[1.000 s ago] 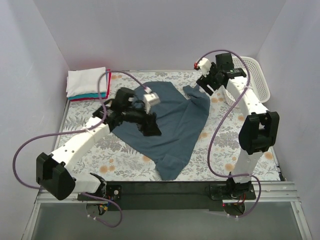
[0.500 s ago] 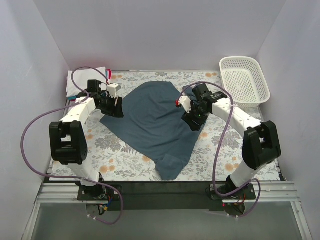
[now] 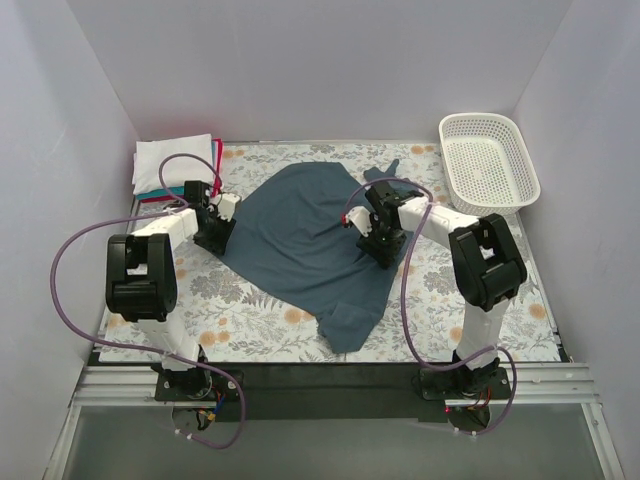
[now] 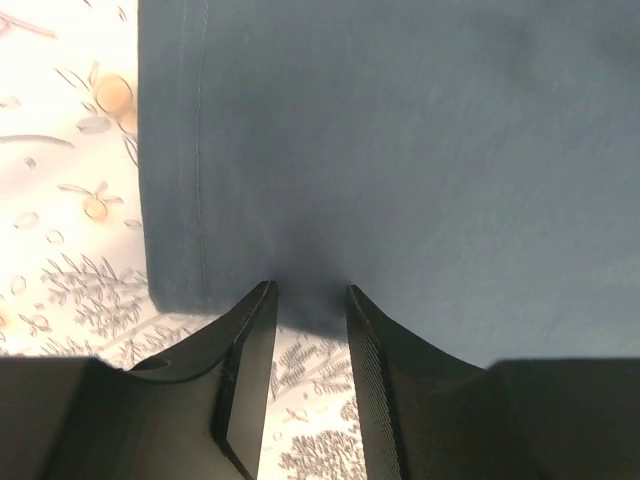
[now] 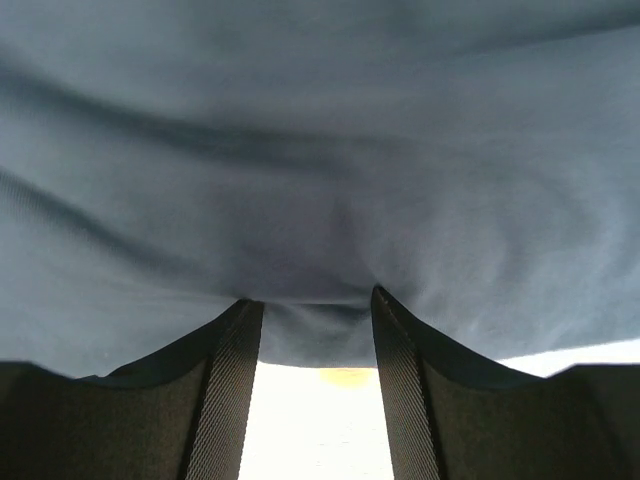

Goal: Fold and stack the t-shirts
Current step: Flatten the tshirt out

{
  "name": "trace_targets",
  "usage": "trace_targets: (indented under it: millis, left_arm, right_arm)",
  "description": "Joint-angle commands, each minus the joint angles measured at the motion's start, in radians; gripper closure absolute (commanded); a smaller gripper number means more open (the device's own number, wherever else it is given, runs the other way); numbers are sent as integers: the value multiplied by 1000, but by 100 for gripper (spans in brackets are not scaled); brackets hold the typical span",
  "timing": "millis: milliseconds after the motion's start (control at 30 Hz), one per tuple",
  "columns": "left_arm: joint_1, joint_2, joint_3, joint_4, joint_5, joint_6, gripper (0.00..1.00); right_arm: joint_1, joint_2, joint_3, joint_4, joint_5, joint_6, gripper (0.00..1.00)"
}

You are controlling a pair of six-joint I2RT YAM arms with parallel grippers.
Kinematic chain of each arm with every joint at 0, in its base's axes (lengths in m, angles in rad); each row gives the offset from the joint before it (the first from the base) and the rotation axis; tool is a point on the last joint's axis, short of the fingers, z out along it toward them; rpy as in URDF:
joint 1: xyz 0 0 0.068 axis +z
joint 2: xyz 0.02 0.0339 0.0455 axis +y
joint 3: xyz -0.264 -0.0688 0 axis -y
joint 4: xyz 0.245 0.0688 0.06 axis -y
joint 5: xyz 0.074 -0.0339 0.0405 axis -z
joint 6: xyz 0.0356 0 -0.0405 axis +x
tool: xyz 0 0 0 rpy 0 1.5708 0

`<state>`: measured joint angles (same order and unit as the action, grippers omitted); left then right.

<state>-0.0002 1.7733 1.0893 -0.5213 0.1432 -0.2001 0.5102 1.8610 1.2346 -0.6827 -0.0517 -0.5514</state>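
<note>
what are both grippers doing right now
left gripper: open, fingers astride the edge of the blue t-shirt, not clamped on it
right gripper: open, fingers astride the same shirt's edge, not clamped on it

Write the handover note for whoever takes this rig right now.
Grippers: left gripper is down at the left hem of the blue shirt, with cloth between its fingers; whether it grips is unclear. The right gripper is at the shirt's right edge in the same way, grip also unclear.
Things: the blue shirt is spread mid-table, unfolded. The stack sits in the far-left corner, white on top, teal and red beneath.
Done: the stack's tees are folded.
Left: fold the blue shirt and put it on the stack.
</note>
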Motion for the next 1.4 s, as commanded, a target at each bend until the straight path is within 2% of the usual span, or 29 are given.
trace_targets:
  millis: [0, 133, 167, 267, 300, 333, 367, 400, 500, 700, 833, 1100, 1200, 1367]
  left_arm:
    - [-1, -78, -37, -22, -19, 4, 68]
    - [-3, -87, -20, -86, 38, -48, 67]
    - [-1, -90, -11, -98, 59, -59, 66]
    - [-3, -104, 32, -161, 120, -85, 63]
    - [-1, -115, 40, -186, 130, -91, 61]
    - [-3, -133, 49, -195, 145, -102, 56]
    - [-3, -143, 47, -195, 145, -105, 56]
    - [-1, -149, 47, -197, 144, -108, 52]
    - [-1, -149, 44, -189, 121, -107, 50]
    - [-1, -108, 43, -135, 61, -82, 48]
    - [-1, -75, 61, -115, 16, -84, 46]
    - [31, -58, 66, -109, 13, -97, 43]
    - [31, -54, 50, -89, 13, -108, 42]
    - [32, -29, 35, -74, 36, -134, 42]
  right_arm:
    - [-62, 122, 93, 98, 169, -31, 47]
    - [-124, 276, 369, 107, 230, -30, 46]
    - [-139, 282, 488, 69, 205, -31, 46]
    - [-145, 204, 551, -4, 81, -51, 41]
    - [-145, 163, 524, -20, 17, -54, 38]
    - [-145, 35, 470, -59, -41, -64, 36]
    - [-145, 33, 470, -76, -42, -70, 36]
    - [-144, -52, 388, -90, -74, -71, 34]
    - [-144, -182, 214, -149, -126, -52, 34]
    - [-145, -307, -61, -175, -194, 60, 34]
    - [-145, -304, -127, -164, -227, 123, 35]
    - [-150, -220, -207, -104, -365, 212, 32]
    - [-150, -189, -221, -78, -370, 220, 32]
    - [-151, -125, -236, -31, -390, 225, 35]
